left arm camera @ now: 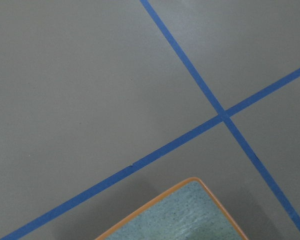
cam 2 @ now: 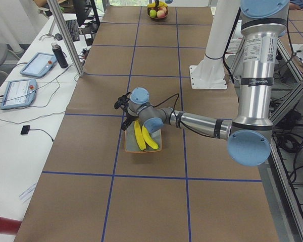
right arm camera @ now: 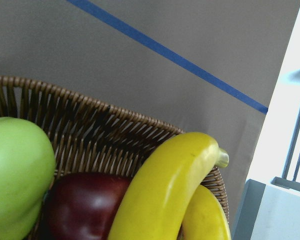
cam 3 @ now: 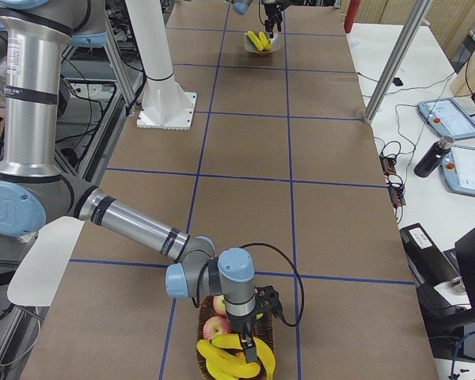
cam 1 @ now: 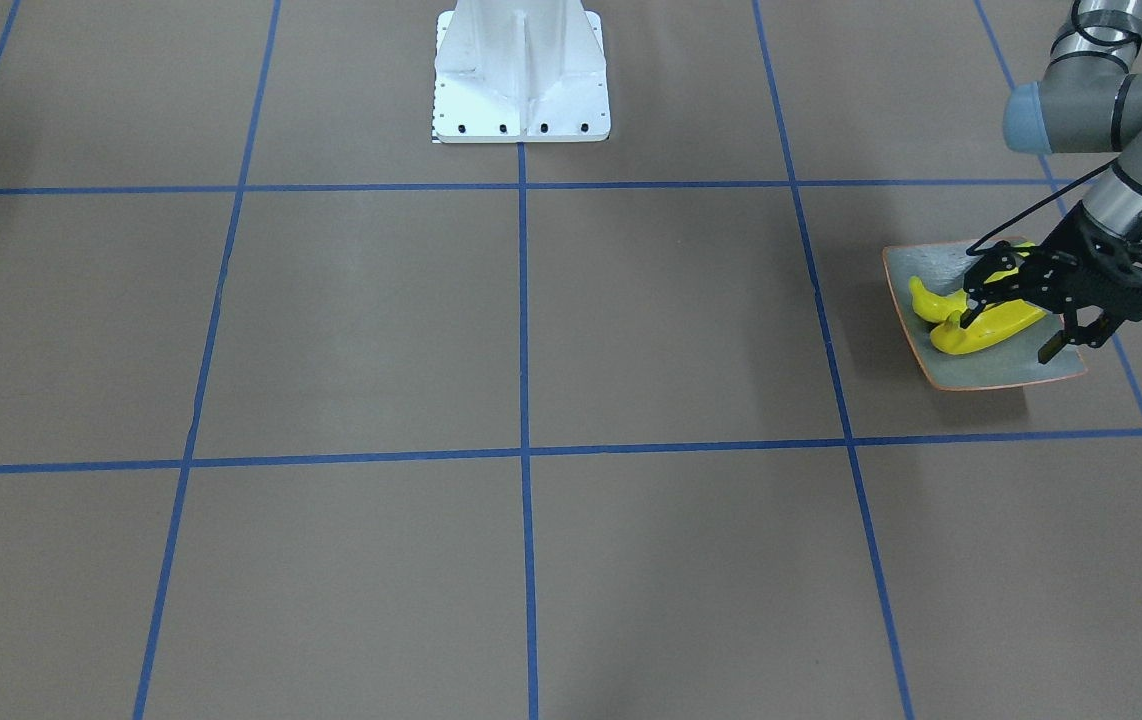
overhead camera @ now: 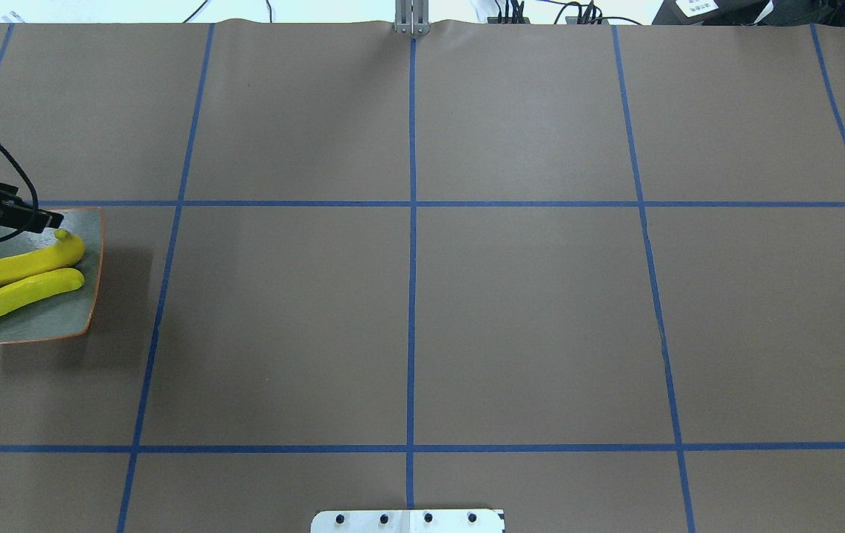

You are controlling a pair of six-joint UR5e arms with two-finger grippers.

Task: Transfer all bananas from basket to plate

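Observation:
Two yellow bananas (cam 1: 993, 326) lie side by side on the grey-green plate (cam 1: 991, 370) with its orange rim, at the table's end on my left. They also show in the overhead view (overhead camera: 23, 265). My left gripper (cam 1: 1013, 333) hangs just over the plate, open and empty. At the other end of the table, my right gripper (cam 3: 248, 347) hangs over the wicker basket (cam 3: 266, 332), right above several more bananas (cam 3: 222, 358). It is open. The right wrist view shows two bananas (right arm camera: 165, 190) in the basket (right arm camera: 105, 130).
The basket also holds a green apple (right arm camera: 15, 170) and a dark red apple (right arm camera: 85, 205). The white arm pedestal (cam 1: 521, 70) stands at the table's robot side. Blue tape lines cross the brown table. Only a corner of the plate (left arm camera: 190, 215) shows in the left wrist view.

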